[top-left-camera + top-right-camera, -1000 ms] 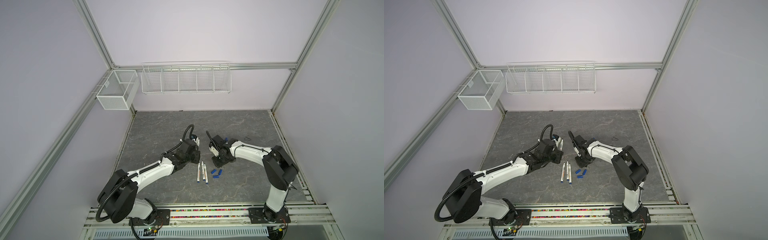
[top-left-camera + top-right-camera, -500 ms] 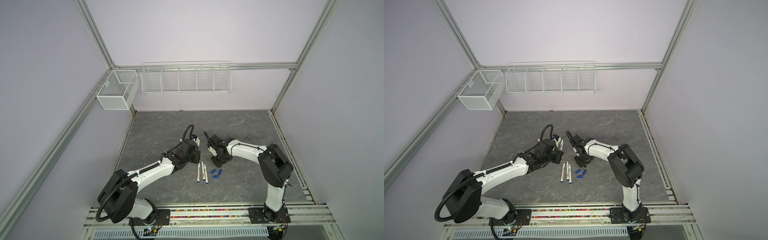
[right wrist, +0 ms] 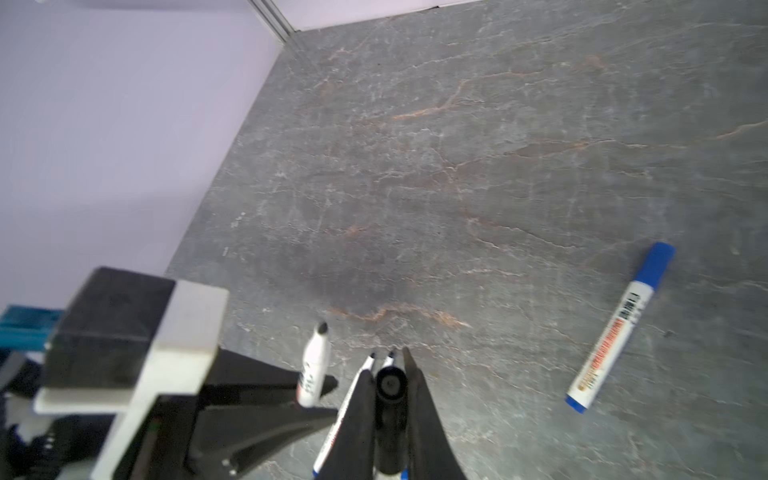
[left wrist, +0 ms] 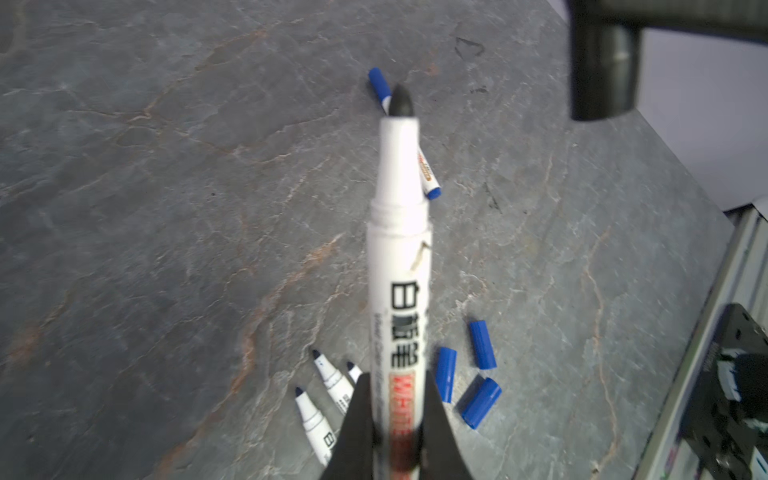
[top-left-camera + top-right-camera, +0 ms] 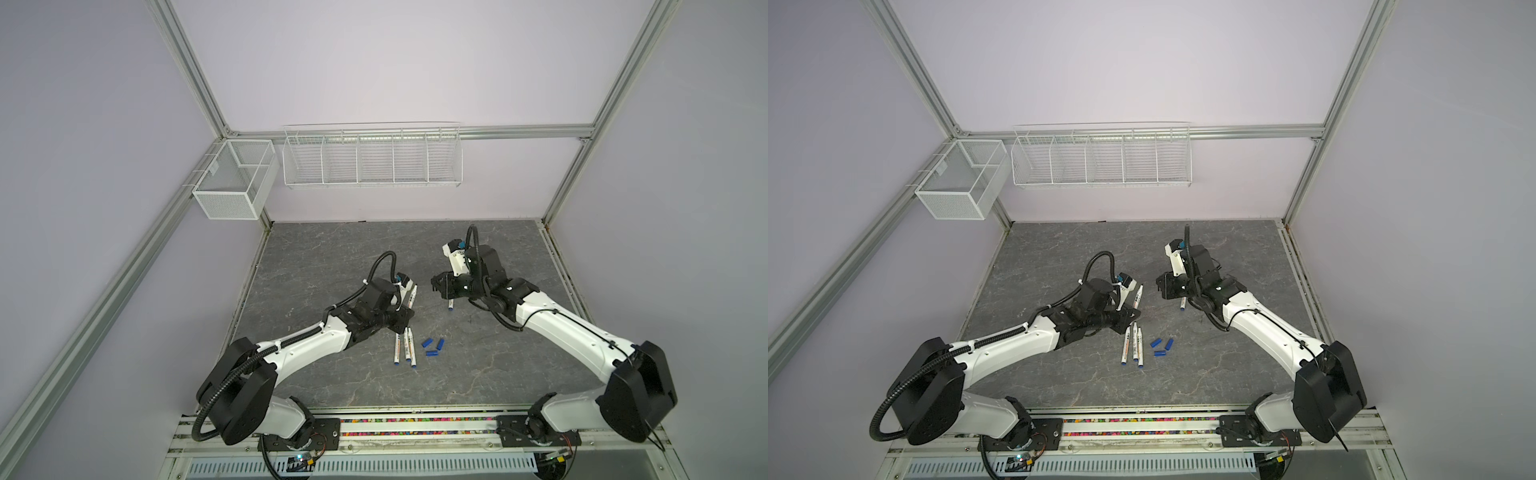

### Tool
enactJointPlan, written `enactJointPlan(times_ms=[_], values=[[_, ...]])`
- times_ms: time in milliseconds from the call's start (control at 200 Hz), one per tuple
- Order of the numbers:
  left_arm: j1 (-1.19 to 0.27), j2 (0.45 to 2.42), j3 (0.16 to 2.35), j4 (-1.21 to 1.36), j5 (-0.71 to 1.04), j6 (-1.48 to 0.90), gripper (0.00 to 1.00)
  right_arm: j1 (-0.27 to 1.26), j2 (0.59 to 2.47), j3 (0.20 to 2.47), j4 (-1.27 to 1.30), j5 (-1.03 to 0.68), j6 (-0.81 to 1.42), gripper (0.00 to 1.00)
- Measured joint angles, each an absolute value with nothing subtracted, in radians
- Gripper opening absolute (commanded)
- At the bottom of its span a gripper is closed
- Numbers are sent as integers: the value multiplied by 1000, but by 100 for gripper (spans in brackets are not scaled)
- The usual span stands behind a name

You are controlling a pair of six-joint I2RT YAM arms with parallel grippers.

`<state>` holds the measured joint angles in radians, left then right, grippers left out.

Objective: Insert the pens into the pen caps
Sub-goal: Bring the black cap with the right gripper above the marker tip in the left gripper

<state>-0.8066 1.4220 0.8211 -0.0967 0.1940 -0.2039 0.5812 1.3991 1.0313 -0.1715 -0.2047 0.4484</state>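
Progress: one capped pen [image 3: 615, 328] lies right of centre; four to go.
My left gripper [image 4: 395, 380]: pinching a bare pen [image 4: 399, 249].
My right gripper [image 3: 388, 365]: clamped on the black cap [image 3: 390, 384].
Table [image 5: 332, 257]: three bare pens [image 5: 404, 345], three blue caps [image 5: 432, 353] just right.

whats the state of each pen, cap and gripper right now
held pen: uncapped
left gripper: shut on held pen
black cap: off, gripped
right gripper: shut on black cap
capped pen: lying loose, cap on
three pens: uncapped, lying
blue caps: loose, lying
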Motion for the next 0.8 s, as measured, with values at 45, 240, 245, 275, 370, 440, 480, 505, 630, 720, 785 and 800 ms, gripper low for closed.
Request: enactJointPlan(times_ms=[45,240,245,275,370,440,480,505,630,720,785,800], values=[[-814,1422,821,-94,213,-194,0,581,1400,1009,-136,-222,471,10],[-826,1423,821,-94,259,-167,0,582,1400,986,-44,-252,523,10],[-826,1423,821,-94,259,-167,0,582,1400,986,-41,-253,524,10],[-826,1423,821,-94,263,-163,0,582,1400,986,-33,-254,525,10],[-826,1425,821,-94,268,-159,0,582,1400,986,-17,-258,529,10],[-827,1427,821,-94,270,-156,0,582,1401,987,-13,-261,529,10],[-828,1427,821,-94,270,-155,0,582,1403,988,-12,-263,528,10],[-829,1427,821,-94,270,-155,0,582,1406,989,-13,-263,528,10],[-831,1427,821,-94,270,-152,0,582,1412,990,-14,-263,528,10],[-831,1427,821,-94,270,-152,0,582,1412,990,-18,-263,526,9],[-831,1427,821,-94,270,-152,0,582,1412,990,-23,-263,524,10],[-831,1427,821,-94,270,-152,0,582,1412,990,-25,-263,524,9]])
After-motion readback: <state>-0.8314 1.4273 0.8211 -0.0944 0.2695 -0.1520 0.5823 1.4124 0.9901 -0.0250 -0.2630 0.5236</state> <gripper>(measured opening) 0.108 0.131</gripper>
